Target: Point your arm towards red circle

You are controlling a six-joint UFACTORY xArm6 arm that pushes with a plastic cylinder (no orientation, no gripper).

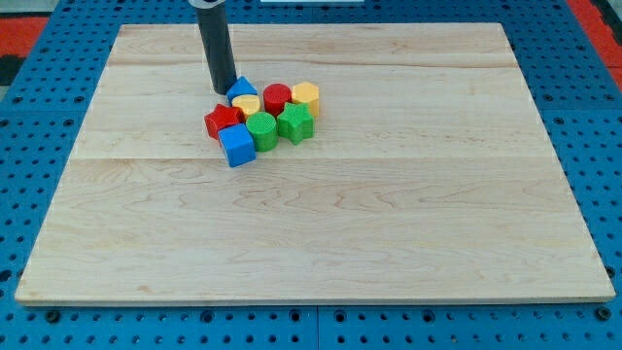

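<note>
Red circle point(277, 97), smooth round cylinder block

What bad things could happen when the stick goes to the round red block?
My tip sits at the cluster's upper left edge, right beside the blue triangular block. The round red block lies beyond it and the round yellow block, so a straight move would probably shove those two. The blocks are packed tightly, so one nudge could scatter the whole pile.

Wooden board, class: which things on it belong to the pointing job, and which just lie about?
Belong to the job:
red circle
my tip, at the cluster's top-left edge

Just lying about:
blue block
yellow circle
yellow block
red block
green circle
green block
blue cube
</note>
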